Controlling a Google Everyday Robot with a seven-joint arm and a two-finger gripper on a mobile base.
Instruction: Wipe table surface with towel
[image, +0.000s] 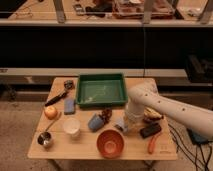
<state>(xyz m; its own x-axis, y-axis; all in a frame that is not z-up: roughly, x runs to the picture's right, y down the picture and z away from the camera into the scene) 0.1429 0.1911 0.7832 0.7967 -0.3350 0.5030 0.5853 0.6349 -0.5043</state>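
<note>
The wooden table stands in the middle of the camera view. My white arm reaches in from the right and bends down over the table's right half. My gripper is low over the table, just right of the blue cup and above the red bowl. A small pale grey-blue thing lies at the gripper's tip; I cannot tell whether it is the towel or whether it is held. No other cloth shows.
A green tray sits at the back middle. A dark small object, white cup, orange fruit, metal cup, blue sponge and black utensil are on the left. A black object and an orange carrot lie on the right.
</note>
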